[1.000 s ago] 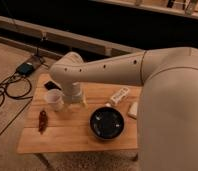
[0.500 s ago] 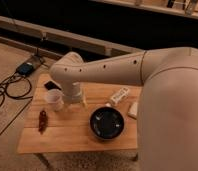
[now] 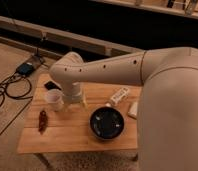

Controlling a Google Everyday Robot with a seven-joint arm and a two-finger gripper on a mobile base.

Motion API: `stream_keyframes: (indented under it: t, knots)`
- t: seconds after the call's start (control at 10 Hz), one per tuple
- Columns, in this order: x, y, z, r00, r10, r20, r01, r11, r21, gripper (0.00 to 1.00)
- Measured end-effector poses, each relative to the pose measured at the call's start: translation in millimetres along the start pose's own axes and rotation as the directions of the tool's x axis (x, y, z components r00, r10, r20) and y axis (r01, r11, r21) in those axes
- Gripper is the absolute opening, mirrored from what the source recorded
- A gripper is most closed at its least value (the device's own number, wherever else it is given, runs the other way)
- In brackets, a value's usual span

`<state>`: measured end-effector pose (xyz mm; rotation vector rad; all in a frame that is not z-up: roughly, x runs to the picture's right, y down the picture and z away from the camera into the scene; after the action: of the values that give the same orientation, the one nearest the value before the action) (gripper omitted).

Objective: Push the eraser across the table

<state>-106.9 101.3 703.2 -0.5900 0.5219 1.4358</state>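
One gripper (image 3: 75, 103) sits low over the table (image 3: 67, 139), beside the cup (image 3: 54, 99); it is part open. Eraser (image 3: 52, 85) lies near the far-left corner.

The eraser (image 3: 51, 85), a small flat black block, lies flat on the table (image 3: 67, 136) near its far left corner, close to the far edge, with its right end partly hidden. The table is small and rectangular, of light wood with plank grain. The gripper (image 3: 73, 105) points down over the table's left half, on the near side of the eraser.
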Motion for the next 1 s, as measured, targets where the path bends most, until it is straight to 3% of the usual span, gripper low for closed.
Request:
stream_keyframes:
  t: [0.5, 0.7, 1.0]
  knots:
    - [-1.2, -0.2, 0.1, 1.0, 0.002, -0.001, -0.002, 1.0, 0.0, 0.65]
    - [-17.1, -4.3, 10.5, 1.0, -0.008, -0.007, 0.008, 1.0, 0.004, 0.65]
    - [-63.4, -0.5, 33.1, 0.998, -0.056, -0.011, 0.056, 0.998, 0.008, 0.65]
